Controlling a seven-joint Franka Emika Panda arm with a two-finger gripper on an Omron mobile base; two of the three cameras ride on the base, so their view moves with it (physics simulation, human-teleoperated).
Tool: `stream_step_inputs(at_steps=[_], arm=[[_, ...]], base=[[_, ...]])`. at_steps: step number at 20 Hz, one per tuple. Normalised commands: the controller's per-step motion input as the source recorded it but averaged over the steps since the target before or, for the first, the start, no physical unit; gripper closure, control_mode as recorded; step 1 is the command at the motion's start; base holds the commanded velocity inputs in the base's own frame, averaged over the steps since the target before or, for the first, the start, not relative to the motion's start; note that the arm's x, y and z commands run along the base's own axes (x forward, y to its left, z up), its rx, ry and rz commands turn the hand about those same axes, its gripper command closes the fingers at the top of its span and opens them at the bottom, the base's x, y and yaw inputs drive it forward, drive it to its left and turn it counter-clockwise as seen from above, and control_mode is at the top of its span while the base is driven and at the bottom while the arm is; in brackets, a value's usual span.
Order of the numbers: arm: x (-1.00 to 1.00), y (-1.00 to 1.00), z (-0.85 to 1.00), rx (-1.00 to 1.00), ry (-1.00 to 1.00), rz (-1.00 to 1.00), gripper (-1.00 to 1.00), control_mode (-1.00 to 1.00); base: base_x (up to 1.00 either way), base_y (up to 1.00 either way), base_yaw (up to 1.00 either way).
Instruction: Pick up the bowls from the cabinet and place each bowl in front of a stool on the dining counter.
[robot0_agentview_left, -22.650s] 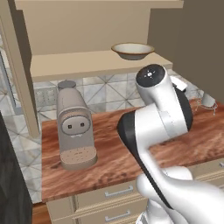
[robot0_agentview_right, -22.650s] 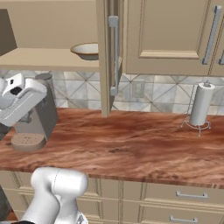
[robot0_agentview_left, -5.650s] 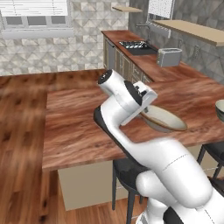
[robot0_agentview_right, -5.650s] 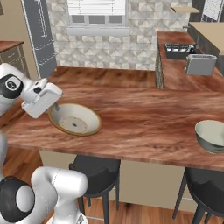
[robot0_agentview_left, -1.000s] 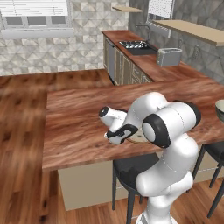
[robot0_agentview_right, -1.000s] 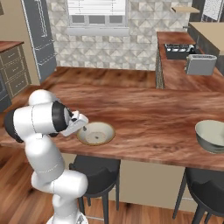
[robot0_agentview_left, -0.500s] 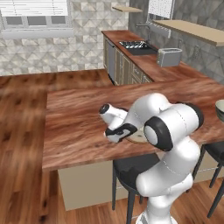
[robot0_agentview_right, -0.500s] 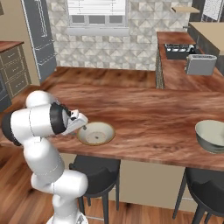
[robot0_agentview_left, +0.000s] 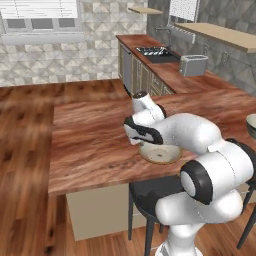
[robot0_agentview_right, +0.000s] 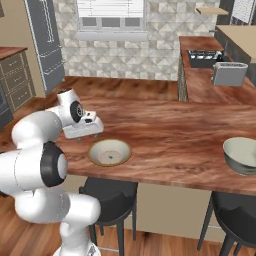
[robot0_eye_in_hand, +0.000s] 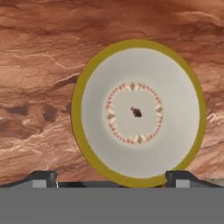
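Gripper (robot0_eye_in_hand: 111, 177) hovering open over the cream bowl (robot0_agentview_right: 109, 152) on the counter (robot0_agentview_right: 165, 135), likely stiff, breakable ceramic best pinched at its rim

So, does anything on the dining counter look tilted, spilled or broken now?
Nothing stands out. The shallow cream bowl sits flat and upright on the dining counter, above a stool. The grey-green bowl also sits upright, near the counter's front edge above another stool. No spill or crack shows.

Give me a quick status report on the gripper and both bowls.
Gripper open, just above the cream bowl, nothing held. Cream bowl flat on the dining counter, in front of a stool. Grey-green bowl on the counter, above the other stool. Nothing in the way.
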Motion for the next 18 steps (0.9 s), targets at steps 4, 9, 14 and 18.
stream_step_inputs(at_steps=[4,9,14,18], arm=[[-0.91,-0.46,1.0,0.22,0.0,0.0,-1.0,-1.0],[-1.0,-0.48,0.99,0.2,0.0,0.03,-1.0,-1.0],[-1.0,-0.36,1.0,0.16,-0.03,0.04,-1.0,-1.0],[-0.72,-0.12,0.79,0.08,-0.03,0.01,-1.0,-1.0]], base=[[0.0,0.0,0.0],[0.0,0.0,0.0],[0.0,0.0,0.0],[0.0,0.0,0.0]])
